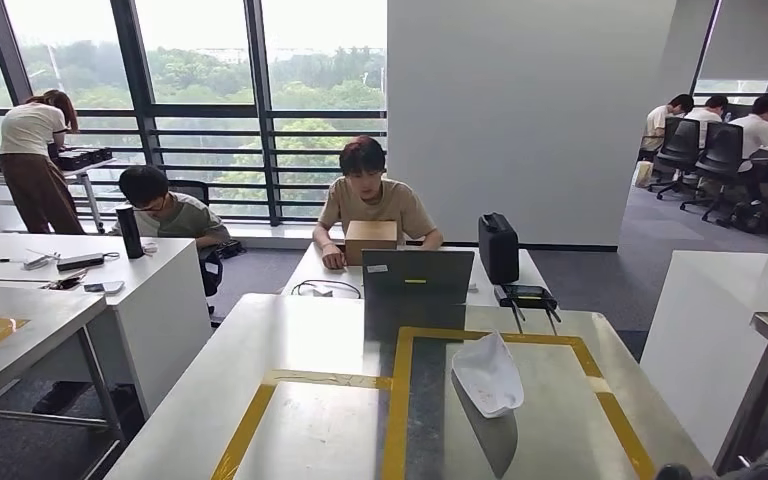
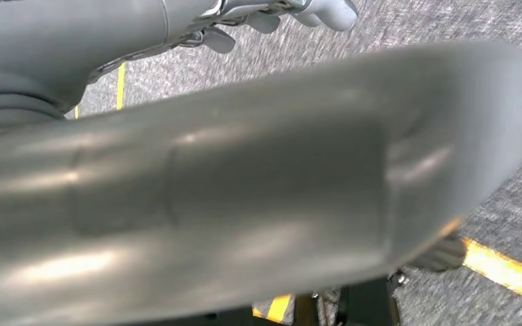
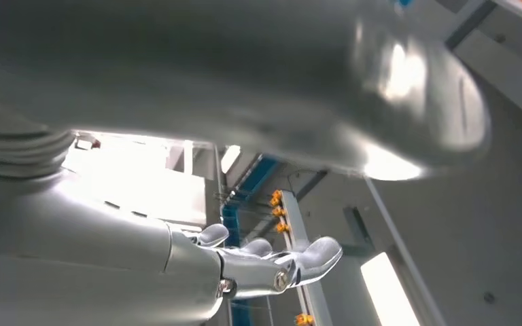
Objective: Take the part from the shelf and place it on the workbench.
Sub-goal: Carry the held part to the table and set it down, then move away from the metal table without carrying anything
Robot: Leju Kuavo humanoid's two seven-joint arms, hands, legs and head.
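– Robot hand on the left (image 2: pixel 245 190): is it holding anything?
– No. Its big grey thumb is very close to the camera and blurry. It hides most of the hand. The fingers (image 2: pixel 326 10) peek out past it, spread apart, with nothing in them. Behind them is grey floor (image 2: pixel 448 27) with a yellow line (image 2: pixel 506 272).
– And the right robot hand (image 3: pixel 245 265)?
– Same thing. The thumb covers a lot. The fingers (image 3: pixel 316 255) stick out straight and hold nothing. The ceiling (image 3: pixel 489 224) is behind them.
– Where is the part (image 1: pixel 487 375)?
– It lies on the shiny counter (image 1: pixel 310 350), inside the yellow tape (image 1: pixel 398 400) box. It is at about 5 o'clock from the laptop (image 1: pixel 417 275), which is at the counter's 12 o'clock edge.
– Which way does it point?
– Its long side runs from about 12 o'clock to 6 o'clock. The 6 o'clock end looks narrower and rounded. It is white and curved like a shell. I cannot tell how deep it is. A dark mirror picture of it shows in the counter at its 6 o'clock end.
– Who is behind the laptop?
– A person (image 1: pixel 372 200) sits there, partly hidden by a brown box (image 1: pixel 371 238).
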